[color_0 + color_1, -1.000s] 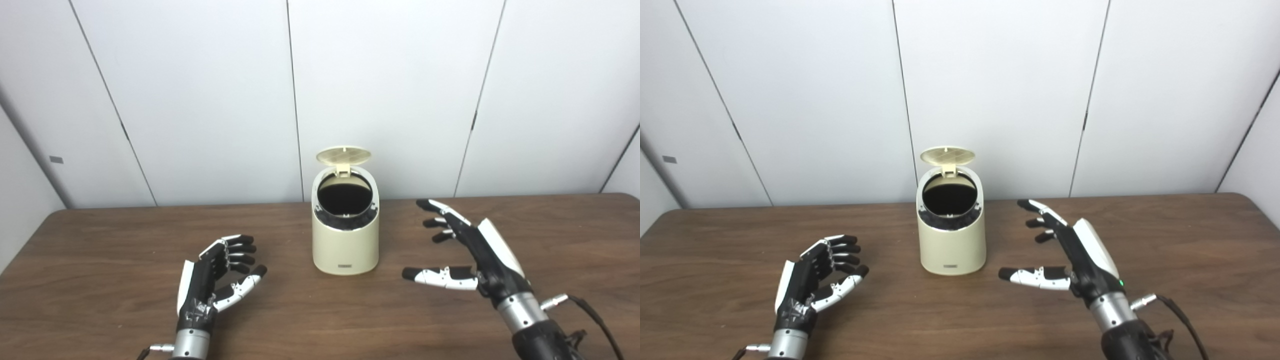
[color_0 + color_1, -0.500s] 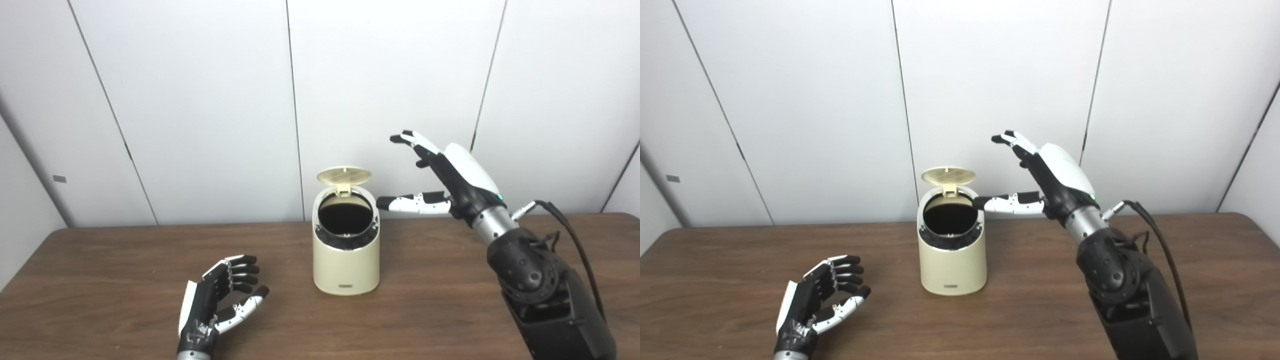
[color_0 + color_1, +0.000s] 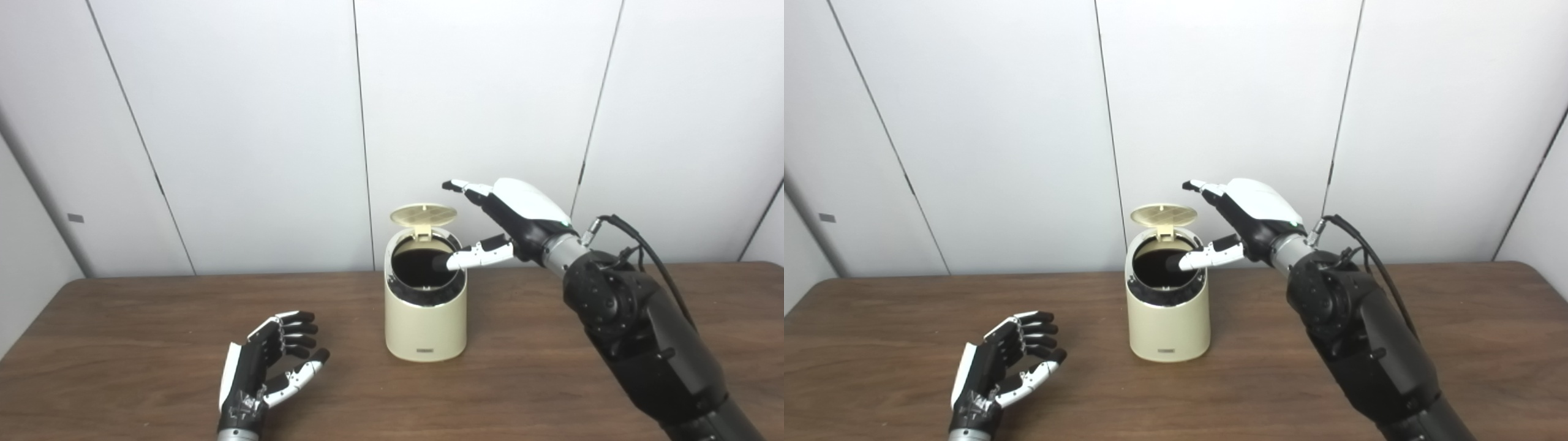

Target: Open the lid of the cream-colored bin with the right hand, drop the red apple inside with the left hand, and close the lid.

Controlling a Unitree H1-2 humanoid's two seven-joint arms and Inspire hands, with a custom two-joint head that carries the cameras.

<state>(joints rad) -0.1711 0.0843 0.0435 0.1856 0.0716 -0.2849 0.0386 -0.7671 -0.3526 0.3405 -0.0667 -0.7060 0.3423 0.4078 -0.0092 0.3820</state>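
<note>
The cream-colored bin (image 3: 425, 318) stands upright near the middle of the brown counter (image 3: 122, 318), its round lid (image 3: 424, 214) tipped up at the back and the dark mouth exposed. The right robot hand (image 3: 511, 217) hangs just right of the lid, fingers spread and holding nothing, thumb reaching over the bin's mouth. The left robot hand (image 3: 266, 364) hovers low over the counter left of the bin, fingers loosely curled, empty. No apple shows

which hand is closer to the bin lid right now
Right. The right hand is raised beside the open lid, thumb over the bin mouth. The left hand hovers low over the table, apart from it.
</note>
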